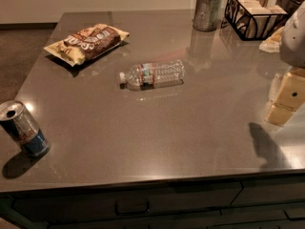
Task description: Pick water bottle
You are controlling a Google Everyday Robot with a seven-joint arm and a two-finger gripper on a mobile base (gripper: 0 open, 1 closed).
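The water bottle is a small clear ribbed bottle with a white cap and a narrow red, white and blue-green label. It lies on its side near the middle of the grey table, cap pointing left. My gripper shows as pale yellow parts at the right edge of the view, above the table, well to the right of the bottle and apart from it. The white arm rises above it.
A blue-and-silver drink can stands at the front left corner. A chip bag lies at the back left. A metal cup and a black wire basket stand at the back right. Drawers run below the front edge.
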